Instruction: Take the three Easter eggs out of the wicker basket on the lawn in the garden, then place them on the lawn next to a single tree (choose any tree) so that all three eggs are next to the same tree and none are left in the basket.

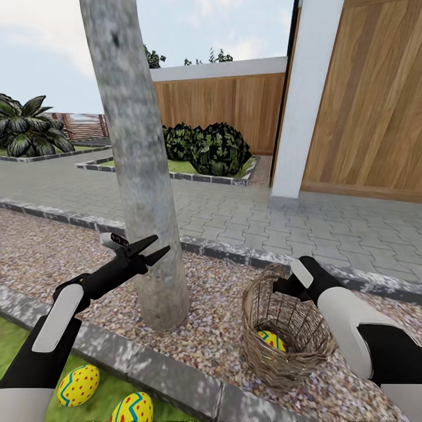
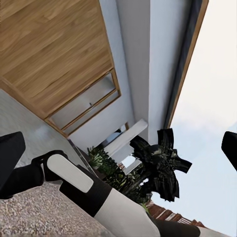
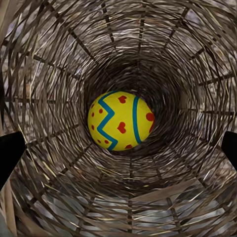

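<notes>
Right jaws (image 1: 284,286) were spread, hovering at the rim of the wicker basket (image 1: 265,346), lower right of the head frame. Nothing was pinched. In the right wrist view the finger tips sat at the left and right frame edges with one egg (image 3: 120,120) centred between them on the basket floor (image 3: 64,163), not touched. The same egg (image 1: 270,339) peeked over the basket wall in the head view.

Left jaws (image 1: 153,248) were spread and empty, raised just in front of the grey tree trunk (image 1: 136,146), centre-left of the frame.

The basket stood on the gravel strip (image 1: 223,328), right of the trunk base. Two more eggs (image 1: 78,385) (image 1: 132,408) lay on the lawn (image 1: 12,343) at the lower left, just across the stone kerb (image 1: 152,369) from the trunk.

Behind: paving (image 1: 264,217), a wooden fence (image 1: 223,105), shrubs (image 1: 211,149).
</notes>
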Available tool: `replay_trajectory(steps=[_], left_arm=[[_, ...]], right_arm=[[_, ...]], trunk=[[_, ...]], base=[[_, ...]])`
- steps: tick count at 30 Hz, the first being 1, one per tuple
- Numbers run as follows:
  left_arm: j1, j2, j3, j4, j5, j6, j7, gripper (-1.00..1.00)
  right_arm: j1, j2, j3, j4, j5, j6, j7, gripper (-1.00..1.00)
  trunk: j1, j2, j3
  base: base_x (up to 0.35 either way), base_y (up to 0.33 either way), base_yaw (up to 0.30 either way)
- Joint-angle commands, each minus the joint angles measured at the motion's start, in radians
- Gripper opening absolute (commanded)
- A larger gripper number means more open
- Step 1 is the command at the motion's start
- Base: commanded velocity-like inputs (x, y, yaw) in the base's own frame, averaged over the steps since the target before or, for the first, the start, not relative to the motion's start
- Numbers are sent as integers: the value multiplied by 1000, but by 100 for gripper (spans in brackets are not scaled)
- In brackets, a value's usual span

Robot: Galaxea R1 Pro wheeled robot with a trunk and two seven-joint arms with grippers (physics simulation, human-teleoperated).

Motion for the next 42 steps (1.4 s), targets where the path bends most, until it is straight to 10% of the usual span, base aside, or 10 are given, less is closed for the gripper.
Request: replay_trajectory(steps=[1, 42], left_arm=[[-1, 0, 0, 0, 1, 4, -2, 100], [-1, 0, -10, -1, 1, 4, -2, 100]], right_arm=[[0, -1, -1, -2, -10, 2, -8, 100], [-33, -3, -8, -3, -13, 3, -7, 100]], trunk=[[0, 0, -3], [0, 0, -69]], base=[[0, 0, 0], [0, 0, 0]])
